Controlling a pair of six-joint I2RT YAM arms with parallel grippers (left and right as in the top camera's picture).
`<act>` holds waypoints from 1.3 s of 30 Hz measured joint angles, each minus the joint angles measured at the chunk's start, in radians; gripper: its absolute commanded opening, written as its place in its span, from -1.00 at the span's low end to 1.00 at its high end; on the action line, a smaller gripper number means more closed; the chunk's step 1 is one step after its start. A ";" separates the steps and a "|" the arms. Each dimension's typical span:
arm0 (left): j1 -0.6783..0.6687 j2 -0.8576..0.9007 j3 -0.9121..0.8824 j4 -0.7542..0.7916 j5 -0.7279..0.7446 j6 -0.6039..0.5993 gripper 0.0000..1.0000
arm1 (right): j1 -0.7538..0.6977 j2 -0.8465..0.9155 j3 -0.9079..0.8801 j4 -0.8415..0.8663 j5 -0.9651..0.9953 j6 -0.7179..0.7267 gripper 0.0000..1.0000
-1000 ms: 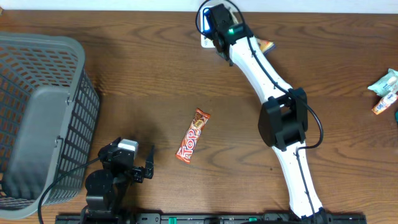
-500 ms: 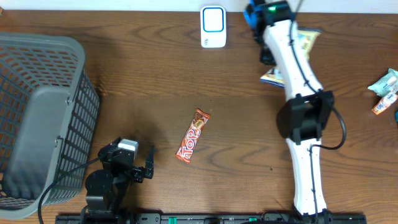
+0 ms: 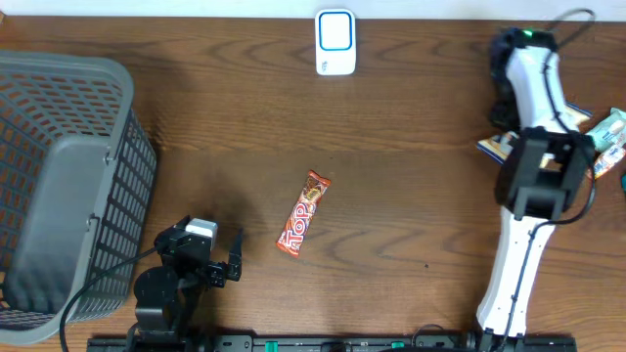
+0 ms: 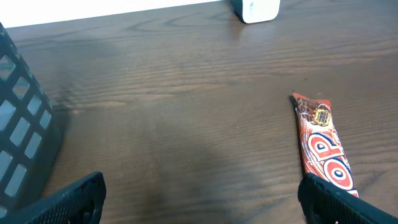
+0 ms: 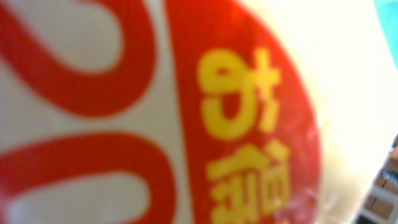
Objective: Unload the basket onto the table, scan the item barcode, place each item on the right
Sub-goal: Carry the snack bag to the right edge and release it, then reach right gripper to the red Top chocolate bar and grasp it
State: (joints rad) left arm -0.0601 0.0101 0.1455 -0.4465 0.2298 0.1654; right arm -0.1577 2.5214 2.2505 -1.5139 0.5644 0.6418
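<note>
A flat snack packet (image 3: 492,147) with a blue and yellow corner pokes out under my right arm at the table's right side. My right gripper (image 3: 501,106) is shut on it, and its fingers are hidden. The same packet (image 5: 186,112) fills the right wrist view as blurred red, white and yellow print. The white and blue scanner (image 3: 335,42) stands at the far edge, well to the left of the packet. A red Top candy bar (image 3: 303,213) lies mid-table. My left gripper (image 3: 223,266) rests open near the front edge. In the left wrist view the left gripper (image 4: 199,202) is empty, with the candy bar (image 4: 322,144) by its right finger.
A grey mesh basket (image 3: 59,176) takes up the left side, and its wall (image 4: 18,143) shows in the left wrist view. Small packets (image 3: 606,142) lie at the right edge, close to my right arm. The scanner (image 4: 255,7) shows at the top of the left wrist view.
My right arm has swung from beside the scanner across to the right side of the table, carrying the packet with it. The left arm and the candy bar have not moved.
</note>
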 measured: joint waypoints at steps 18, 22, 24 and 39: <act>0.000 0.000 0.000 0.000 0.000 0.000 0.97 | -0.224 0.000 -0.048 0.111 0.088 -0.116 0.52; 0.000 0.000 0.000 0.000 0.000 0.000 0.97 | -0.304 0.000 -0.038 0.108 0.058 -0.162 0.98; 0.000 0.000 0.000 0.000 0.000 0.000 0.97 | -0.317 -0.003 -0.015 0.102 0.009 -0.186 0.99; 0.000 0.000 0.000 0.000 0.000 0.000 0.97 | -0.068 -0.500 0.187 0.104 -0.681 -0.271 0.99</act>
State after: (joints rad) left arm -0.0601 0.0101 0.1455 -0.4465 0.2302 0.1654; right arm -0.2256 2.0216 2.4374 -1.4097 -0.1165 0.3710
